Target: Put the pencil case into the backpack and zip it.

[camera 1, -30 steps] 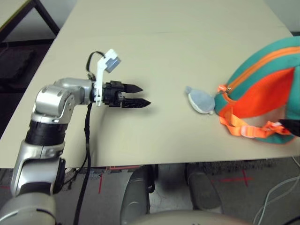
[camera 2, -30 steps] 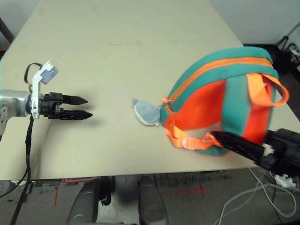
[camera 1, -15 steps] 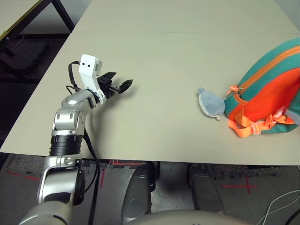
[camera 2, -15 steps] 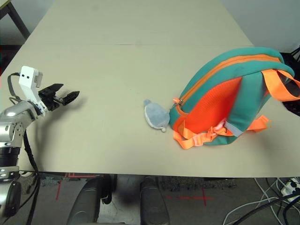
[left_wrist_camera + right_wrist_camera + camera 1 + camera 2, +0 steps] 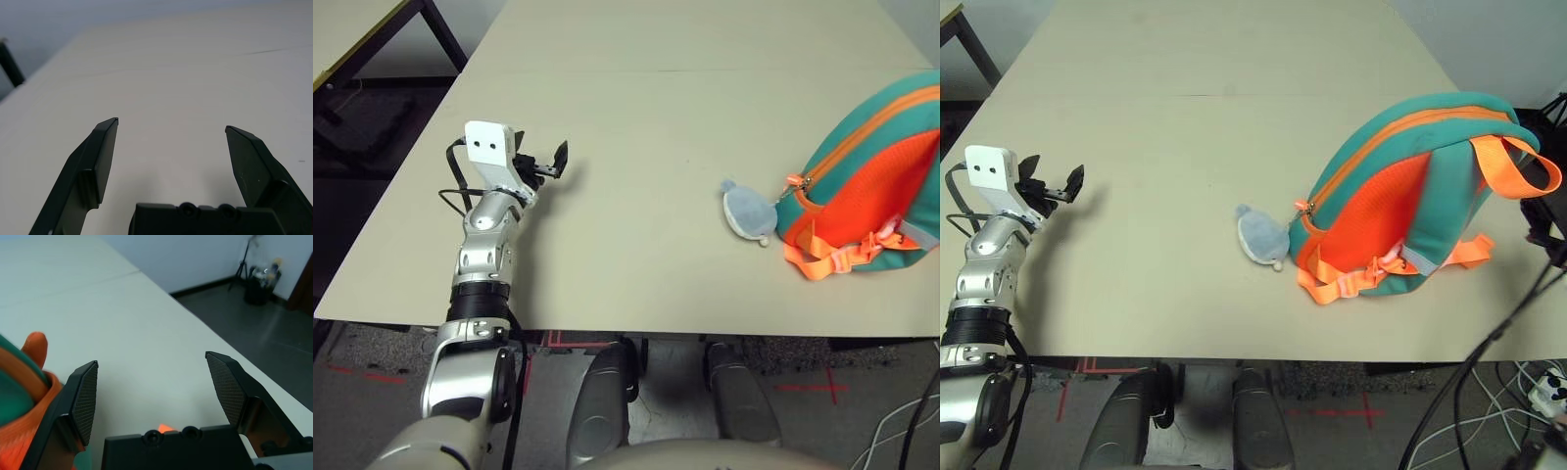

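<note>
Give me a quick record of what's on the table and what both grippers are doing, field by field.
backpack: teal and orange, on the table, toward its right side
zipper: orange trim along the upper edge, pull at the plush end
plush charm: grey-white, lying on the table beside the backpack
left gripper: open, empty, over the table's left side
right gripper: open, empty, beside the backpack
pencil case: not seen; whether it is inside, cannot tell

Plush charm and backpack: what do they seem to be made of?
The charm looks like soft, short-pile plush, matt and rounded, with a stitched-looking edge between grey and white. The backpack seems to be matt padded fabric, perhaps neoprene-like: smooth teal panels, with a finely textured orange one.
</note>
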Robot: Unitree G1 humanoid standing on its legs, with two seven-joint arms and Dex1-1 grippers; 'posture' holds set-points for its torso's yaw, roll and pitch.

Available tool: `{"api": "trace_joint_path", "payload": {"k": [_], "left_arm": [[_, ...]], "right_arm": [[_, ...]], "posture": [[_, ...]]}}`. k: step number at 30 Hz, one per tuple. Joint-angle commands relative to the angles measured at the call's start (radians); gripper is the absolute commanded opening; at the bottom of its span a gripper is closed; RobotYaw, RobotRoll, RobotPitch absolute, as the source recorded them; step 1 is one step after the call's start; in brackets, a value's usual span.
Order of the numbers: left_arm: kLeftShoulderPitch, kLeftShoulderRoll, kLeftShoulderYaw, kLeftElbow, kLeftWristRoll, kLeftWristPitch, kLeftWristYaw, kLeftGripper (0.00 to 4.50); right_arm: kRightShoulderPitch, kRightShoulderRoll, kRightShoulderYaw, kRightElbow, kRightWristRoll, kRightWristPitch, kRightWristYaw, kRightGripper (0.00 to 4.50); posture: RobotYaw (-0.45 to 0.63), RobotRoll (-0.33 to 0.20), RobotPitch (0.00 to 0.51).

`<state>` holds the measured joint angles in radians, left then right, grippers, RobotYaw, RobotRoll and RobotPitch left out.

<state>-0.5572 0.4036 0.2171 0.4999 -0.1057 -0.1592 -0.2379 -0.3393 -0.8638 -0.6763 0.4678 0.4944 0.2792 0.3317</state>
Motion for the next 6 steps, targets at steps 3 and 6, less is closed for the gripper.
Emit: {"api": "trace_joint_path", "payload": {"k": [3, 6], "left_arm": [[0.096, -0.009, 0.010, 0.064, 0.066, -0.177, 0.103, 4.48], [0.119, -0.007, 0.015, 0.117, 0.077, -0.215, 0.141, 4.48]], "right_arm": [[-0.040, 0.064, 0.026, 0.127, -0.057, -0.147, -0.014, 4.49], [-0.041, 0.080, 0.046, 0.142, -0.070, -0.172, 0.003, 4.49]], "posture": [[-0.04, 0.000, 0.242], [-0.04, 0.000, 0.238]]}}
